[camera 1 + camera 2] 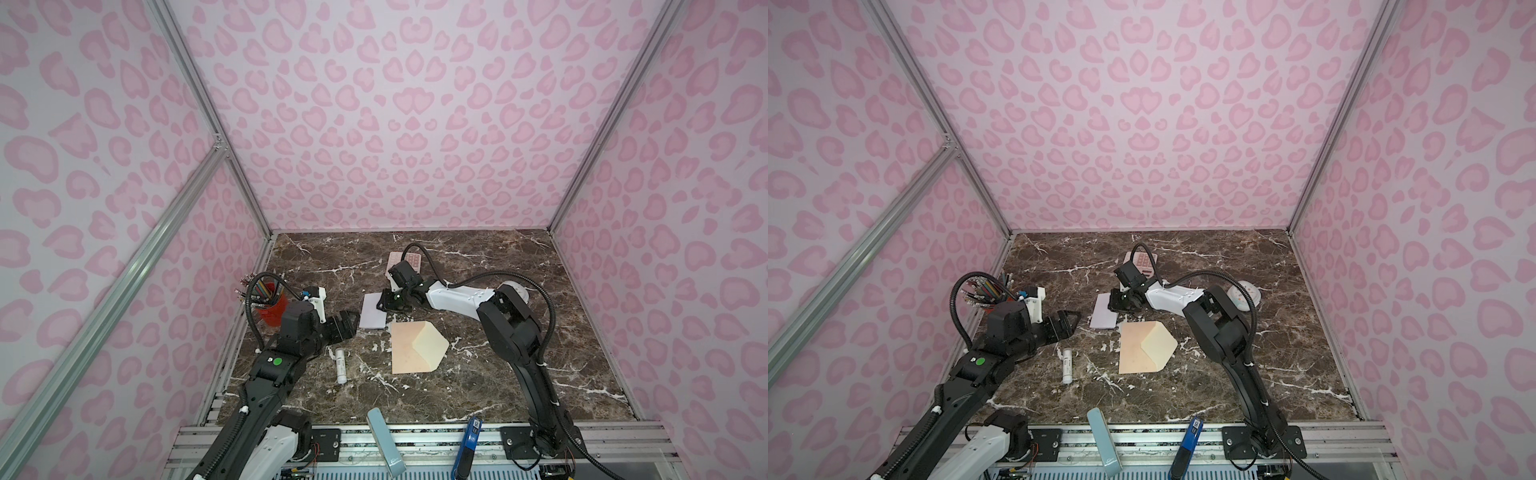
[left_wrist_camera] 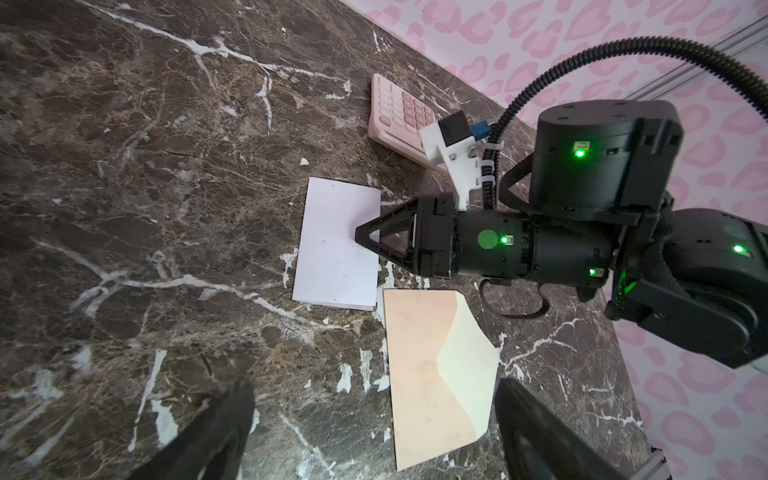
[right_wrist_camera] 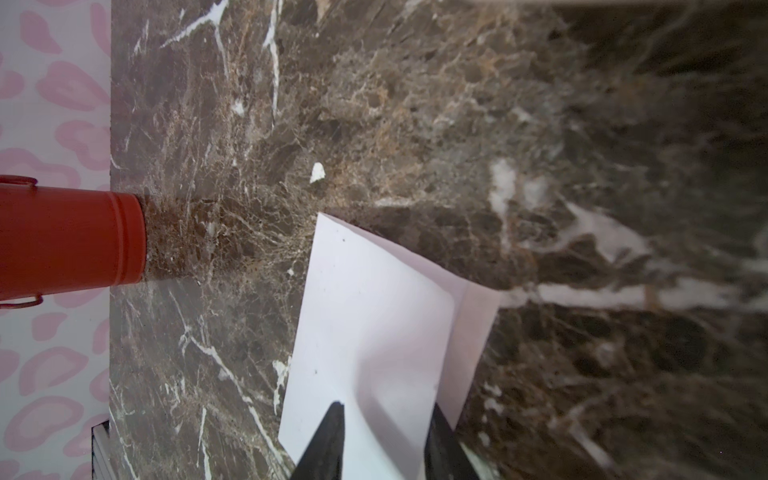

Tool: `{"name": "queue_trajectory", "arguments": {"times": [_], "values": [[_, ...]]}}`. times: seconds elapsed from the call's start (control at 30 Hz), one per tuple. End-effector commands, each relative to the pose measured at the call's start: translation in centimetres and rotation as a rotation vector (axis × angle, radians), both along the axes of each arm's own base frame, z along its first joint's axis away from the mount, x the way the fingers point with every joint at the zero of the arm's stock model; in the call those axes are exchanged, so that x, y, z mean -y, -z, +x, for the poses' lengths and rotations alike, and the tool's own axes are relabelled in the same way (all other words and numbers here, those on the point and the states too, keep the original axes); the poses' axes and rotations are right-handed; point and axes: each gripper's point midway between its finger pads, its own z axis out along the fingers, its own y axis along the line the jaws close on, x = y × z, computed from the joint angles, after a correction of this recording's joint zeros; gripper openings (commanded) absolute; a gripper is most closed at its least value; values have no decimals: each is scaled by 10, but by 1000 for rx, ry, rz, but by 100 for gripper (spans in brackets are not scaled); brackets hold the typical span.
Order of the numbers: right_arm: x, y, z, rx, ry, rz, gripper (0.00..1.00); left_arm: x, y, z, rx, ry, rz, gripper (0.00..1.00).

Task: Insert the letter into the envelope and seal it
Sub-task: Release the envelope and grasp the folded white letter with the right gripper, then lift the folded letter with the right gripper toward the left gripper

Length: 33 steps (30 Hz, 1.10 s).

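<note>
Two things rest on the metal rail [image 1: 415, 432] nearest us: a pale blue case [image 1: 386, 442] and a blue-handled tool [image 1: 468, 444]. Beyond them, on the brown marble table [image 1: 519, 374], we see a white tube [image 1: 341, 365] lying on its side at the near left. To its right the envelope [image 1: 409, 351] lies flat, its pointed flap [image 1: 432, 343] folded open toward the right with the cream inner side up. The left gripper [image 1: 353, 324] hangs over the table left of the envelope's far edge, and we see its jaws spread wide with nothing between them. Just beyond the envelope lies the letter [image 1: 371, 313], its near right corner just beside the envelope's far left corner; whether the two touch we cannot tell. The right gripper [image 3: 386, 407] reaches in from the right and is down on the right part of the letter. Its fingertips [image 3: 332, 432] press on the sheet with a narrow gap between them, and the paper humps up in that gap; whether they have a real hold on it we cannot tell. Farther left a red cup [image 1: 274, 311] full of pencils stands by the left wall. At the right a round white object [image 1: 519, 293] lies behind the right arm. Farthest back lies a pink calculator [image 1: 411, 259], partly hidden by the right wrist.
</note>
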Motion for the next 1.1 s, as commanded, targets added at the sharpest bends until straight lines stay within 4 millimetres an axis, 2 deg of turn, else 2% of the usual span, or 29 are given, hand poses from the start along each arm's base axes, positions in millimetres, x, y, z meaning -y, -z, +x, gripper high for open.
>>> {"name": "queue_trajectory", "arguments": {"times": [0.0,0.1,0.2,0.33,0.47,0.5,0.67,0.8,1.07], "values": [[-4,2,2,-4,4,16,31,2,-8,3,39,10,-13,92],[-5,-2,1,4,3,23,24,3,-9,3,40,10,-19,92],[-5,-19,2,35,3,49,14,4,-9,1,37,16,-23,92],[-6,-54,-4,81,-16,94,5,6,-14,-4,45,34,-38,91],[1,-99,-19,139,-30,143,4,9,-29,-12,95,60,-65,91],[5,-103,-27,140,-34,147,4,10,-31,-14,104,68,-74,91],[23,-154,-61,192,-41,215,2,21,-43,-23,148,118,-170,91],[38,-189,-93,222,-57,272,2,34,-63,-27,240,163,-321,92],[60,-231,-144,254,-101,353,2,55,-93,-32,332,275,-556,92]]}}
